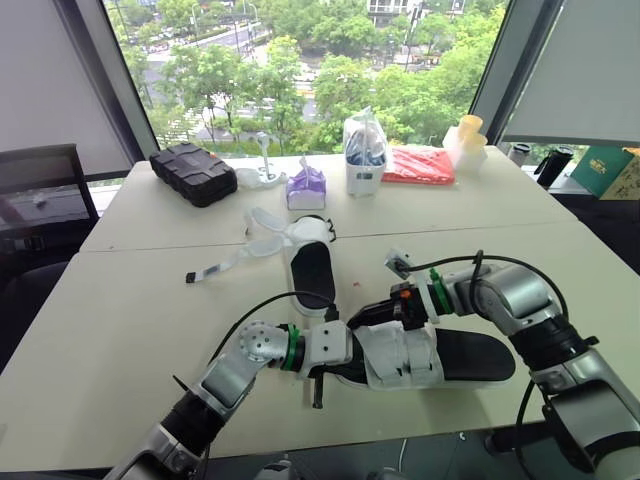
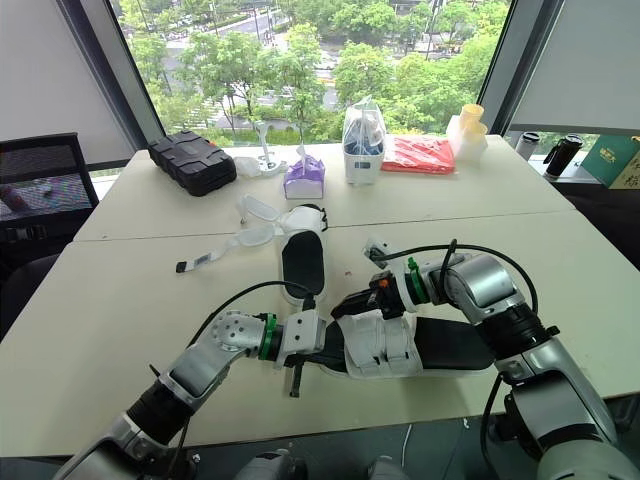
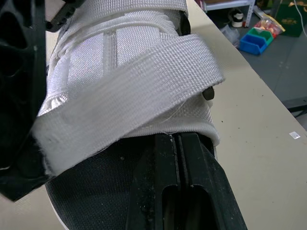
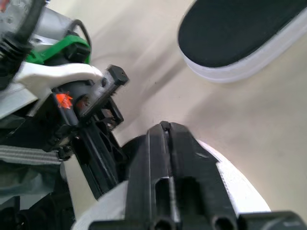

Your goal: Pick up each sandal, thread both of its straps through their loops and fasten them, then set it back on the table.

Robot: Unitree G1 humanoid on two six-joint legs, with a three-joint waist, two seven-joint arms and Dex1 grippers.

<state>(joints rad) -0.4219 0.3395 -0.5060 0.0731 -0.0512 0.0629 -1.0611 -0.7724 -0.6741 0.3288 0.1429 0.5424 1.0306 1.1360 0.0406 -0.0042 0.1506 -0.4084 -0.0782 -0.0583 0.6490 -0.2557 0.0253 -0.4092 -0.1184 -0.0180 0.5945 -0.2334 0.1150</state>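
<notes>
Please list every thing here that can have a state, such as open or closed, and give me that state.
Near sandal, lying on the table, straps folded across the top; fastened or not, cannot tell.
Far sandal, lying on the table, straps undone and spread open.
Black case, closed.
Left claw, shut.
Right claw, shut.

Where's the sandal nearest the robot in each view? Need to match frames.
Left eye: sandal low, right of centre.
Right eye: low, right of centre.
Left wrist: close up, under its strap.
Right wrist: its white edge, close up.
Shared landmark: its white straps.
</notes>
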